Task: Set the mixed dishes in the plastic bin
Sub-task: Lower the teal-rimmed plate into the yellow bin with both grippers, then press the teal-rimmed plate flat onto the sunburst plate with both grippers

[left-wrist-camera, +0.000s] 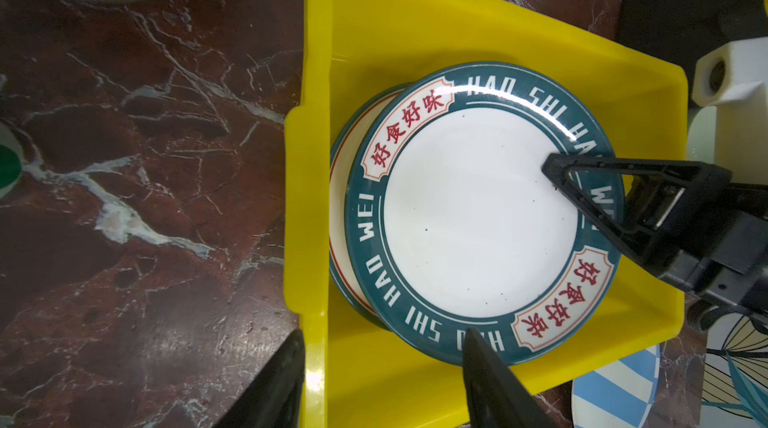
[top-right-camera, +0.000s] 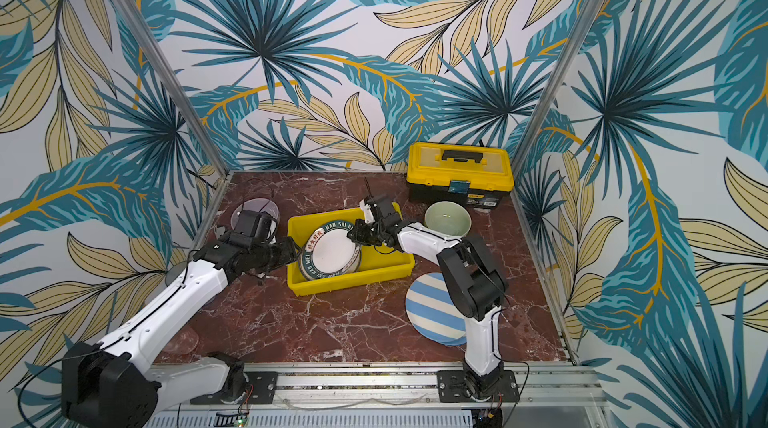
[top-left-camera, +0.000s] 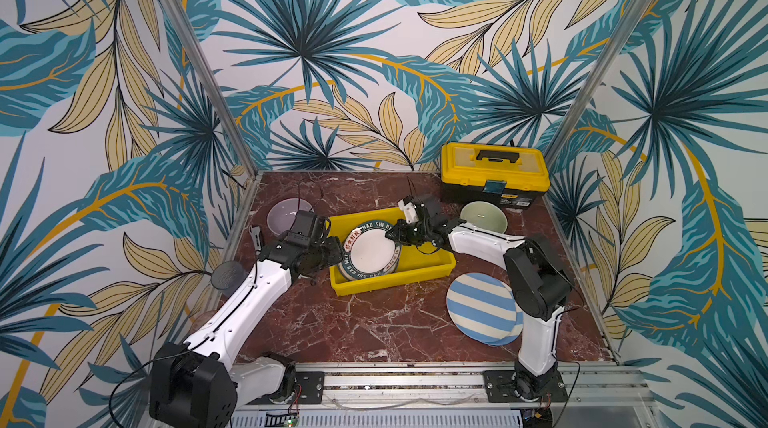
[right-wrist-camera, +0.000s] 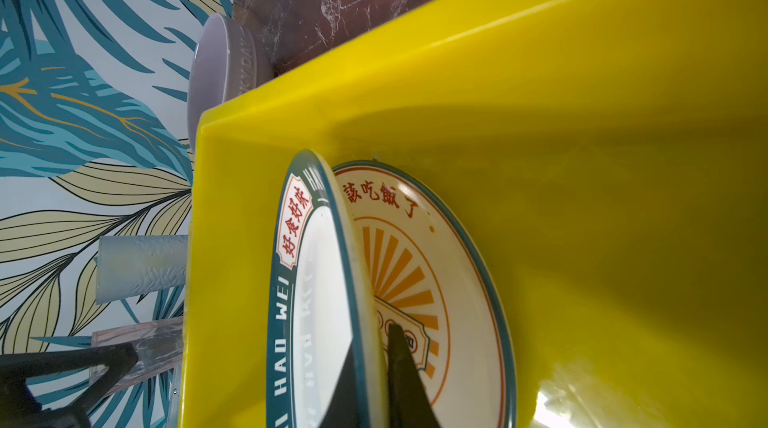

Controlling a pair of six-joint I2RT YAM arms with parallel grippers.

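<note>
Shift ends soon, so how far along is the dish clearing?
Done: the sunburst plate lies in the yellow bin. In hand: the right gripper is shut on the lettered plate, tilted over it; the left gripper is open at the bin's wall. Left: striped plates, lilac bowl, green bowl and a tumbler, all outside the bin.

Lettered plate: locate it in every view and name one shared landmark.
Top view: lettered plate at centre, in the left half of the bin.
Top view: lettered plate just left of centre, same spot in the bin.
Left wrist: lettered plate face on, inside the bin.
Right wrist: lettered plate nearly edge on, over the sunburst plate.
Shared landmark: the bin, yellow in all four.
</note>
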